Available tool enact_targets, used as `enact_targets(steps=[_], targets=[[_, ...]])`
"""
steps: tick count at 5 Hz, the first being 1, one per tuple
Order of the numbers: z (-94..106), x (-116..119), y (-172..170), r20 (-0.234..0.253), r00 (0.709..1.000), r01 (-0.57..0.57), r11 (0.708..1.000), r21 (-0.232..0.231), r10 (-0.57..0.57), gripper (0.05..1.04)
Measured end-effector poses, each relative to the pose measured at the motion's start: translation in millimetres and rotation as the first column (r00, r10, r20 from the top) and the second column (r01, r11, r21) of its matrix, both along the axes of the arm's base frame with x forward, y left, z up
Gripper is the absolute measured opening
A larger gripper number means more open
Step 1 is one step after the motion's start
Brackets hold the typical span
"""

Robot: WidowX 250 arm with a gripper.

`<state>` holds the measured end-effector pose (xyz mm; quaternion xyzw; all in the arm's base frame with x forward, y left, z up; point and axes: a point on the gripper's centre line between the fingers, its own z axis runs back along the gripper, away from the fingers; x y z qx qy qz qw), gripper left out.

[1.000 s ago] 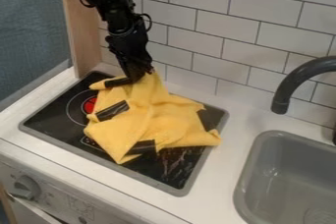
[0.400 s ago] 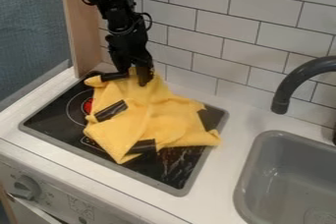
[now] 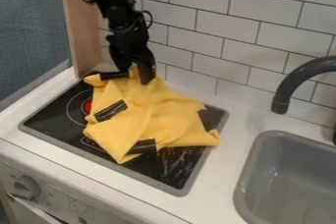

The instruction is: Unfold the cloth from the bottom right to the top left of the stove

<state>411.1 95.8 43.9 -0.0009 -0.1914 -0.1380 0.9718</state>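
Black stove [image 3: 172,173] | white counter [image 3: 216,188], grey sink [image 3: 248,181] | tiled wall [image 3: 203,24] | tool [image 3: 136,76] spread wide at yellow cloth [image 3: 148,117]

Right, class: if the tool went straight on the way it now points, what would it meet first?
Probably the yellow cloth, near its upper edge; whether the tool touches it is hard to tell.

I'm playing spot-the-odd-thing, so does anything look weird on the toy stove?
Yes: pale, ragged streaks mark the black stove top near its front right corner, maybe scratches or a spill. The rumpled yellow cloth also pokes a corner past the stove's right rim.
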Motion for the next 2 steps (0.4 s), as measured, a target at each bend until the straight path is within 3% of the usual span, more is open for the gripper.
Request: enact_targets(steps=[2], targets=[[41.4, -10.5, -1.1, 0.049, 0.999, 0.007, 1.000, -0.011, -0.006, 0.999]])
